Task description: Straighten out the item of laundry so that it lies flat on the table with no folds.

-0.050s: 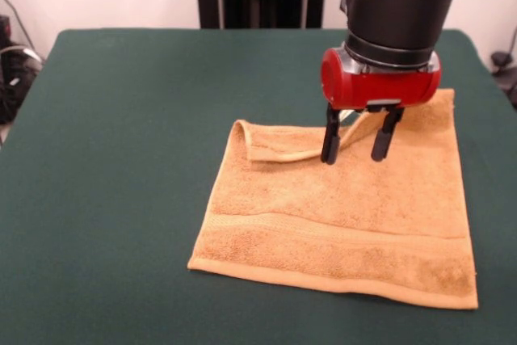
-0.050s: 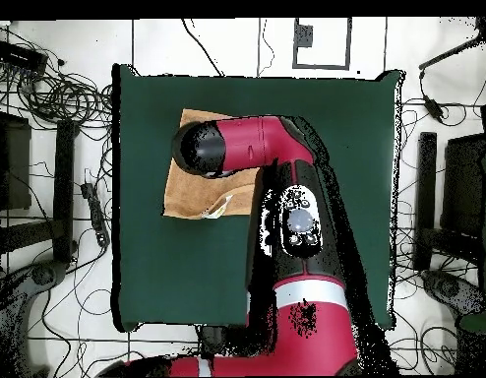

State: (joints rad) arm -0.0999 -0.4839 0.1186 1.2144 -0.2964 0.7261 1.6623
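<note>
The item of laundry (image 1: pixel 347 216), a golden-orange towel with a woven band near its front hem, lies on the right half of the green table (image 1: pixel 121 159). Its far edge is turned over toward the middle, making a narrow folded flap (image 1: pixel 279 141) from the far-left corner to the gripper. My gripper (image 1: pixel 354 156) hangs over the towel's far part, open, fingertips down at the cloth with the flap's end between them. In the overhead view the arm (image 2: pixel 237 143) covers most of the towel (image 2: pixel 185 192), and the gripper is hidden under it.
The towel's right edge lies near the table's right edge (image 1: pixel 485 103). Green cloth stretches to the left and far side of the towel. Off the table, cables and dark equipment (image 2: pixel 50 108) crowd the floor on both sides.
</note>
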